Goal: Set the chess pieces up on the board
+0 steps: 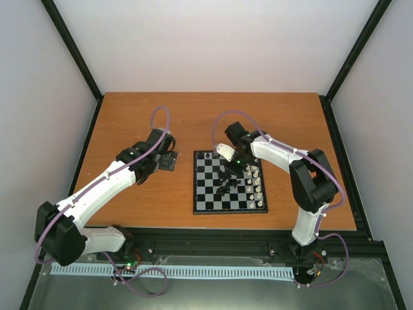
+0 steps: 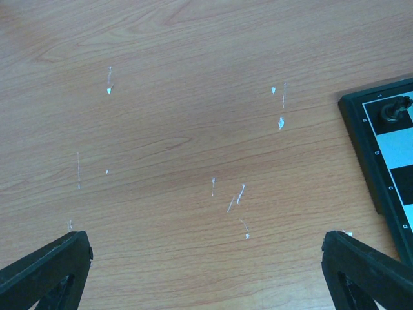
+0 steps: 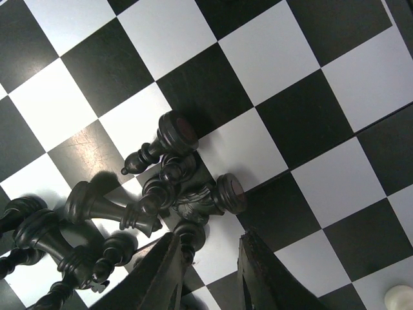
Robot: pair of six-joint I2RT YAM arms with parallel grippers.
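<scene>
At the left, the left hand (image 1: pixel 169 161) hangs over bare worktop (image 1: pixel 129 116), well apart from the board (image 1: pixel 205 197). It is released. In its wrist view its two fingers (image 2: pixel 48 271) sit at opposite lower corners, spread wide, with scratched wood between them. A corner of the board shows at the right edge of that view, thin black border outward. A lone black piece (image 2: pixel 389 110) stands upright on the corner square.

The board lies flat on the worktop between the two arms, nearer the right one. Near its middle is a heap of black chessmen (image 1: pixel 224 186). Most are tipped on their sides, touching and crossing one another, and a few round bases face the right wrist camera.

The right hand (image 1: pixel 229 174) is low over this heap. Its fingers (image 3: pixel 158 274) stand narrowly apart, and checkered squares show through the gap. The rounded end of one black chessman lies against the tip of the finger on the left of that view, while the other finger is clear of it. The hand is therefore released rather than clenched.

Further right, the white chessmen (image 1: pixel 257 184) stand upright, ranked along the board's right edge.
</scene>
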